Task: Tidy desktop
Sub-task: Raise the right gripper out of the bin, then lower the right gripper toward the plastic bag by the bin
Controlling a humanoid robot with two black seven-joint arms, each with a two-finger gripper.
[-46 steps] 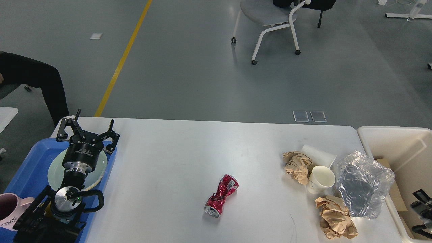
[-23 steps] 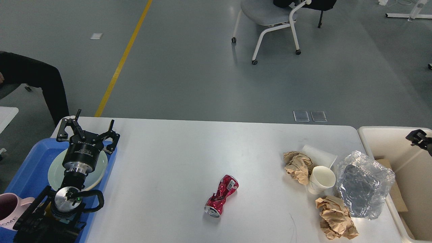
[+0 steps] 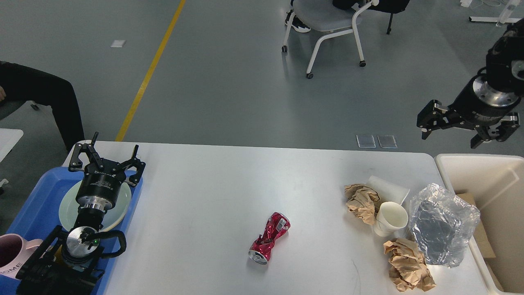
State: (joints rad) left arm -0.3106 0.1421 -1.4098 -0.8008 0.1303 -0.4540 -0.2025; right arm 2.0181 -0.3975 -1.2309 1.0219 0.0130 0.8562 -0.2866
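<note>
The white desktop (image 3: 213,196) carries a crushed red can (image 3: 268,238) near its front middle. At its right end lie two white paper cups (image 3: 391,218) (image 3: 388,189), two wads of crumpled brown paper (image 3: 362,201) (image 3: 407,265) and a clear plastic bag (image 3: 444,224). My left gripper (image 3: 115,141) is open and empty, held over the far end of the blue tray (image 3: 35,205). My right gripper (image 3: 448,141) hangs open and empty in the air, above the desktop's far right corner.
A beige bin (image 3: 487,180) with cardboard inside stands against the desktop's right end. On the blue tray are a pale green plate (image 3: 67,211) and a pink mug (image 3: 9,250). A grey chair (image 3: 327,16) and a seated person's leg (image 3: 49,98) are on the floor beyond.
My right arm has swung up out of the bin at the lower right and now hangs high over the far right corner. The left arm and the litter have not moved.
</note>
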